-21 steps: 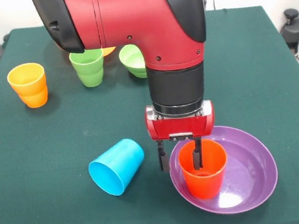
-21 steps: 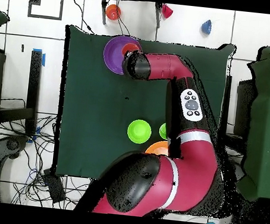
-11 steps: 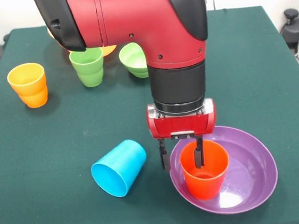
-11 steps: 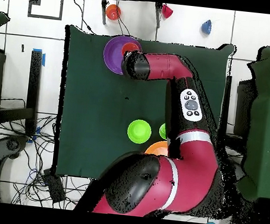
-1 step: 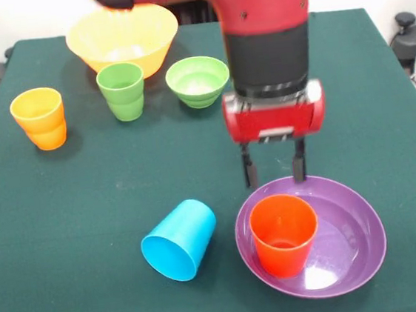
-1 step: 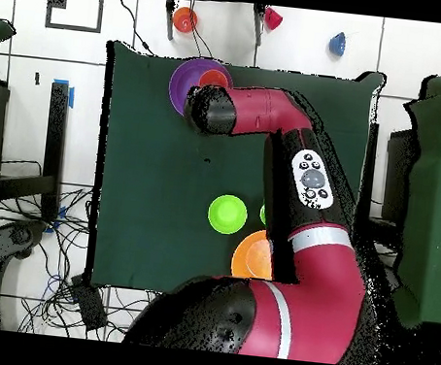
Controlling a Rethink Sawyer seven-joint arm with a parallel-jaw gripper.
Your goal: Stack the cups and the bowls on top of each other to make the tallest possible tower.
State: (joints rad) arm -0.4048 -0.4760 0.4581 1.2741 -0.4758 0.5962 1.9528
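1. Green cloth covered the table (image 5: pixel 64 201), which held most of the cups and bowls, none piled higher than one cup in one bowl.
2. Red and black, the arm (image 5: pixel 254 24) came down from the top of the front view, at about 1 o'clock from the table's middle.
3. Yellow bowl (image 5: pixel 122 37), the largest, sat at 11 o'clock near the far edge, upright.
4. Purple bowl (image 5: pixel 350 238), wide and shallow, lay at 5 o'clock near the front edge.
5. Red-orange cup (image 5: pixel 284 234) stood upright inside the purple bowl, toward its 9 o'clock side; this was the only tower.
6. Light green bowl (image 5: pixel 198 81) sat at 12 o'clock, just beside the yellow bowl on its 4 o'clock side.
7. Blue cup (image 5: pixel 180 239) lay on its side at 6 o'clock, mouth toward the viewer, just beside the purple bowl at its 9 o'clock and apart from it.
8. Green cup (image 5: pixel 121 91) stood upright in front of the yellow bowl, at its 6 o'clock.
9. Yellow-orange cup (image 5: pixel 39 118) stood upright at 9 o'clock, well apart from the rest.
10. Black-fingered, the gripper (image 5: pixel 275 167) hung above the purple bowl's far rim, fingers spread wide and holding nothing, clear of the red-orange cup.
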